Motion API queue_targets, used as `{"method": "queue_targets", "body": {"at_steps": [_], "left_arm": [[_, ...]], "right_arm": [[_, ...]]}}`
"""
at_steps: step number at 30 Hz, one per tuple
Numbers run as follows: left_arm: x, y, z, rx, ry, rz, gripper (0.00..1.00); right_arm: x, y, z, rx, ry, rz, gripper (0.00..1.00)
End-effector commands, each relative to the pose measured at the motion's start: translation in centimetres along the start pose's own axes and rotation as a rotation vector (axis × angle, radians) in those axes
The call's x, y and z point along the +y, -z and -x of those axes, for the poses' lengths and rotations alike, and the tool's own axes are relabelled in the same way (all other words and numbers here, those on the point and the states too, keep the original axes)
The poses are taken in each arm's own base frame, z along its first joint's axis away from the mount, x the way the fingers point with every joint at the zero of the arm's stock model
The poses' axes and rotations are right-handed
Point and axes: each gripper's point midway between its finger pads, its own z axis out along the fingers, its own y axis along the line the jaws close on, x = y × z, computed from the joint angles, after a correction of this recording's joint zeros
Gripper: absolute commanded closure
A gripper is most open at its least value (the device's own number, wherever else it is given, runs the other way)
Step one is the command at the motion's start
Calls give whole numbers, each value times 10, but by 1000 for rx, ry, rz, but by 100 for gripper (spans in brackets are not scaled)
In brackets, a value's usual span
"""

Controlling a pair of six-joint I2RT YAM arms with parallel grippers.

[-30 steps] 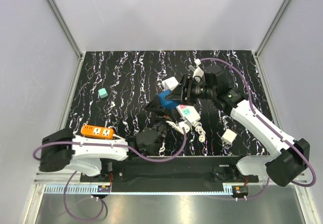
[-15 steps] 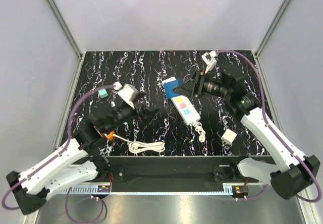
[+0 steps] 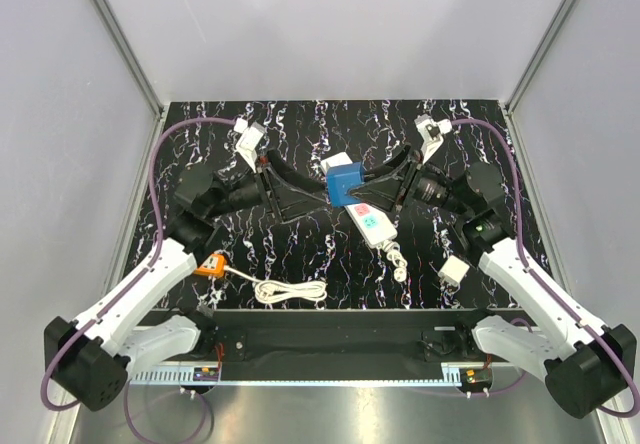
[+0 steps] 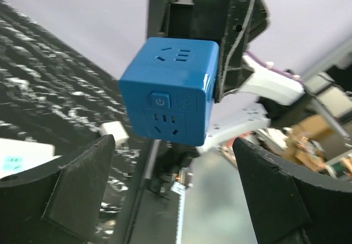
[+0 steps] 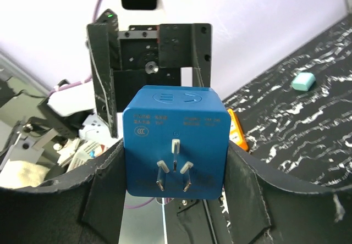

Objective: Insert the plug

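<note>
- Right gripper is clamped on the plug, a blue cube with one finger pressed against each side.
- Its three metal prongs face back toward the right wrist camera; the opposite face, with a power button and socket holes, faces the left arm.
- From above, the plug sits at the far end of the white power strip, which lies on the black marbled table. The wrist views show the plug lifted clear of the surface.
- Left gripper points at the plug from the other side, fingers spread wide and touching nothing.
- An orange socket block with a coiled white cord lies near the front left.
- A small teal cube rests well apart on the table, and a small white block sits front right.
</note>
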Motion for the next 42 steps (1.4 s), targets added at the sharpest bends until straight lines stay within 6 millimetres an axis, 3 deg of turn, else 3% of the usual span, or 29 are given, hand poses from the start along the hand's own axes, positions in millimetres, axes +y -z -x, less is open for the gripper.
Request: {"method": "queue_targets", "body": {"at_steps": [1, 7, 17, 22, 28, 35, 42], "left_arm": [[-52, 2, 23, -18, -57, -195, 7], [-57, -2, 34, -84, -2, -268, 10], [-39, -14, 39, -116, -1, -233, 14], [-21, -21, 34, -96, -48, -127, 8], [-22, -23, 34, -94, -61, -141, 7], [-34, -27, 31, -78, -38, -214, 15], [-49, -27, 26, -80, -38, -312, 36]], "right_arm": [[35, 3, 20, -72, 82, 135, 100], [42, 4, 17, -62, 69, 184, 100], [44, 5, 15, -78, 32, 220, 100], [42, 6, 12, -81, 28, 214, 100], [38, 3, 11, -71, 13, 212, 100], [28, 2, 8, -79, 2, 189, 100], [15, 0, 0, -74, -2, 162, 100]]}}
